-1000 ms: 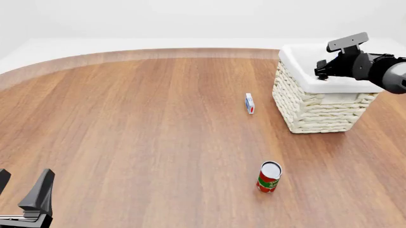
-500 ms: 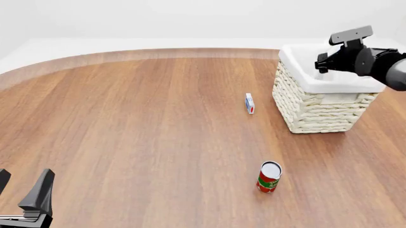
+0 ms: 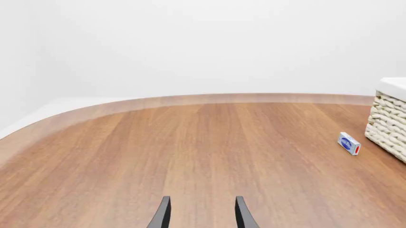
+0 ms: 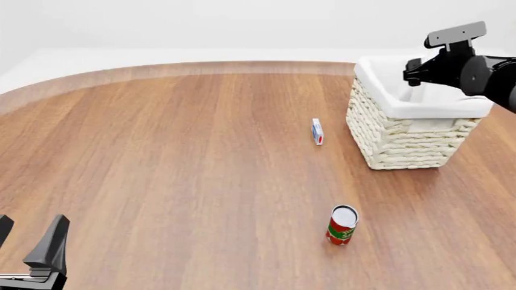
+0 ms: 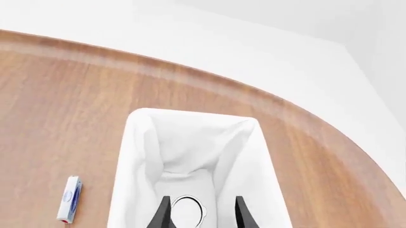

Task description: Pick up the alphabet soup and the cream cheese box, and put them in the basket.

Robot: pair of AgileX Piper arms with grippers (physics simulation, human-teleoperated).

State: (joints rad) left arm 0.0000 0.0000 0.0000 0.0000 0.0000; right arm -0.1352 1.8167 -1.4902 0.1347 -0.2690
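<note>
One item down: my right claw point(image 5: 197, 213) released above alphabet soup point(image 5: 188, 211) in basket point(image 4: 419, 106); cream cheese box point(image 4: 317, 131) (thin) may topple if nudged.

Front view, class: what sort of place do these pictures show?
Probably a simulated tabletop test scene, not a real room: a bare wooden table, a blank white backdrop, and a few props, a wicker basket, a can and a small box.

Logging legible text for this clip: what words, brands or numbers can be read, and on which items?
None legible.
Small blue-and-white box with a red patch: print too small.
Red-and-green labelled can: label blurred.
Silver can top in the white-lined wicker basket: no label showing.
</note>
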